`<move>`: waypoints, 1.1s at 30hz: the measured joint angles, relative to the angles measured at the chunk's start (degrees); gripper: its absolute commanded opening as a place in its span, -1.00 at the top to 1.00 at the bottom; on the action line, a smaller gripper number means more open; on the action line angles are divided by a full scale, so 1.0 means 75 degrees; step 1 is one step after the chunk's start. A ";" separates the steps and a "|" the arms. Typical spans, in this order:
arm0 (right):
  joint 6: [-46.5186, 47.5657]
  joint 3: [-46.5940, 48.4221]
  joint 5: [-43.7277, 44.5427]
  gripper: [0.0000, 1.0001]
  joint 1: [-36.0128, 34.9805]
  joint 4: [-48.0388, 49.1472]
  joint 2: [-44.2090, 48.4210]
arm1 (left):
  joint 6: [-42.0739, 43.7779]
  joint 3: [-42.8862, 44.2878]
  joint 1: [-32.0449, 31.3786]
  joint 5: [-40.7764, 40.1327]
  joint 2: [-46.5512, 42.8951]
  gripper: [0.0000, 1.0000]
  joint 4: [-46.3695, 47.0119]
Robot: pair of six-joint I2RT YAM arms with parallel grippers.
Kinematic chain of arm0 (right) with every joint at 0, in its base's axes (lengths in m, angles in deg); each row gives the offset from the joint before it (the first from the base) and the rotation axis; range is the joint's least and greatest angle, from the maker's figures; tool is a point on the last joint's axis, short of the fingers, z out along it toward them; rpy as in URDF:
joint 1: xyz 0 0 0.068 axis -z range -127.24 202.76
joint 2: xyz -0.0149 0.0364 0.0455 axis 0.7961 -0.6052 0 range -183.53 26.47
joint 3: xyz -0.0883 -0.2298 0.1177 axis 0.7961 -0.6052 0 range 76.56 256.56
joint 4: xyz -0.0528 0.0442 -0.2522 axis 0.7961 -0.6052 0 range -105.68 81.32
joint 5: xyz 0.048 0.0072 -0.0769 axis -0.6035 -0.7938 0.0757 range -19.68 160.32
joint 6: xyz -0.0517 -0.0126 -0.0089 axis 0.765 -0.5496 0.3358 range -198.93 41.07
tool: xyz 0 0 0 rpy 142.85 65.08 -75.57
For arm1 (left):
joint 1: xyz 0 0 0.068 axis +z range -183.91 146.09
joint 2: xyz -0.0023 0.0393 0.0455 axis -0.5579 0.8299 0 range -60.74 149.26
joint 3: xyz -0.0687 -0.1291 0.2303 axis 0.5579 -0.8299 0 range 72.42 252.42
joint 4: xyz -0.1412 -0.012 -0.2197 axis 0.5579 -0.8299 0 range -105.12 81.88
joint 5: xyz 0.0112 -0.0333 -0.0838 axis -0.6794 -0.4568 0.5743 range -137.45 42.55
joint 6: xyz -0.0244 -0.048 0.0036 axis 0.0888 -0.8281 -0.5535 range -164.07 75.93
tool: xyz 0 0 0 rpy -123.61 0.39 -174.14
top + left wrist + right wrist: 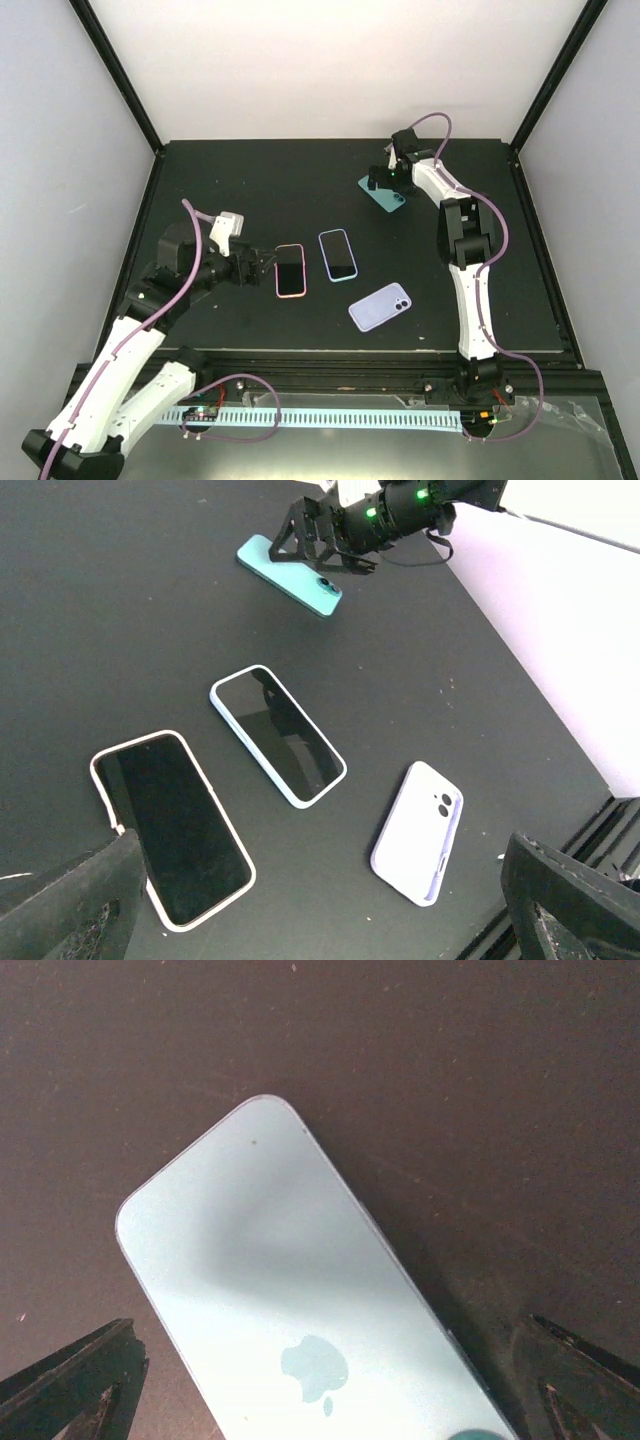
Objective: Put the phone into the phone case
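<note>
Black bench (250,190) inside a white-walled booth, black frame posts at the corners. Four flat things lie on it.

Phone (383,194) (300,1300): far right of the bench, back up, teal. The logo shows in your right wrist view. Lenses are at its nearer right end. It lies slanted and flat on the bench.

Your right arm (462,240) reaches out over it. The right jaws stand wide open, straddling the phone. One finger (70,1390) is on each side of it in the wrist view. You cannot tell from these views whether either finger touches it. It is not lifted.

Case (380,306) (418,832): near middle-right of the bench, lavender, outer back up, camera cut-out toward the right end. It is well apart from the phone, and nothing touches it.

Between the two arms lie a blue-rimmed phone (338,254) and a pink-rimmed phone (290,270), screens up, side by side but apart.

Your left jaws are wide open too and hold nothing. They hang high just left of the pink-rimmed phone. Its near end shows between the two dark fingers (70,910) in the left wrist view.
</note>
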 measured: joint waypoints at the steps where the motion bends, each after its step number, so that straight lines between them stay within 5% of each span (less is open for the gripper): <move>1: 0.0020 0.0000 -0.0050 -0.97 0.0000 -0.0012 0.0000 | 0.0044 0.0000 0.0000 -0.0064 -0.0041 -0.98 -0.0006; 33: 0.0679 0.0376 0.1673 -0.62 -0.0927 -0.1198 -0.0216 | 0.0670 -0.0560 0.0000 -0.0831 -0.0860 -0.98 -0.0093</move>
